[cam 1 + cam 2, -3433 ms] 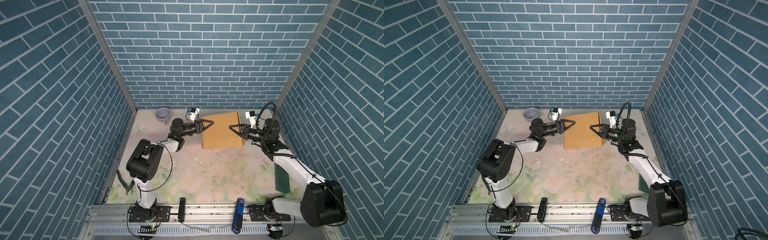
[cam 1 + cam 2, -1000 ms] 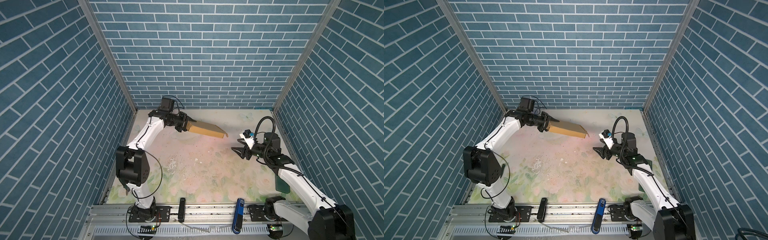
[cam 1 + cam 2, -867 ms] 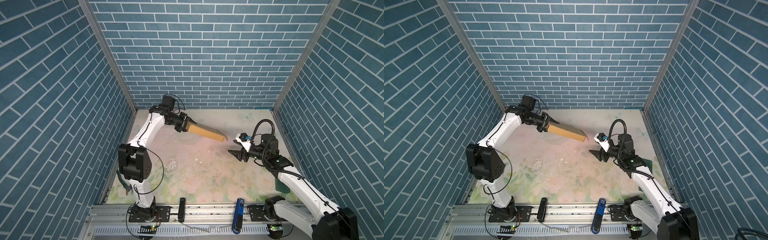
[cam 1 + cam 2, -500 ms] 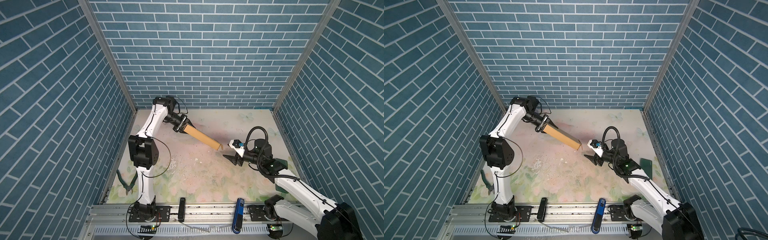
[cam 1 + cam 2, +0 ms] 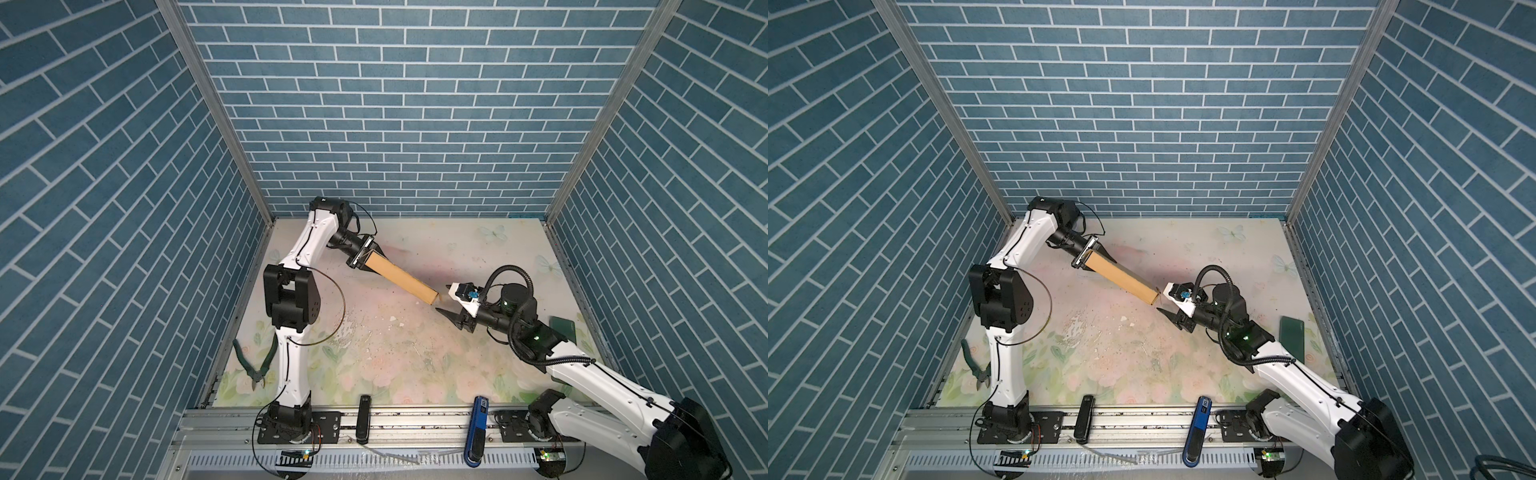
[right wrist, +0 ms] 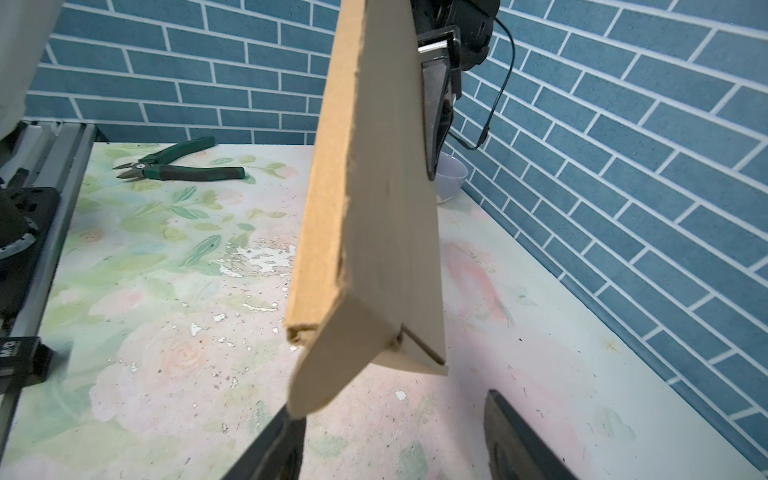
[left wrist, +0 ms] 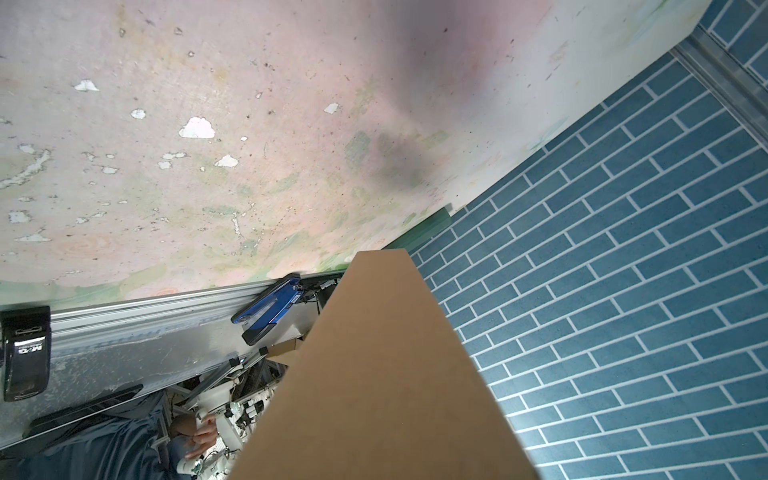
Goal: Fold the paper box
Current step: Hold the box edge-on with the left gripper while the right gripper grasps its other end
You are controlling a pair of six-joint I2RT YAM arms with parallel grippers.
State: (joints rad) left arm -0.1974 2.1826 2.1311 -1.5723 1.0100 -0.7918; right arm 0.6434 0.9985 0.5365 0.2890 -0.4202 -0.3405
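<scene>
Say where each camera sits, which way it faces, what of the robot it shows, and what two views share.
Top views: high above the front rail, looking down toward the back wall; whole robot shows, left gripper holding the paper box, right gripper open at its free end.
Left wrist: on the left arm, looking along the box toward the front rail; its gripper unseen.
Right wrist: on the right arm, facing the box's free end; own fingers show.
Shared: green pliers, top and right wrist views.
</scene>
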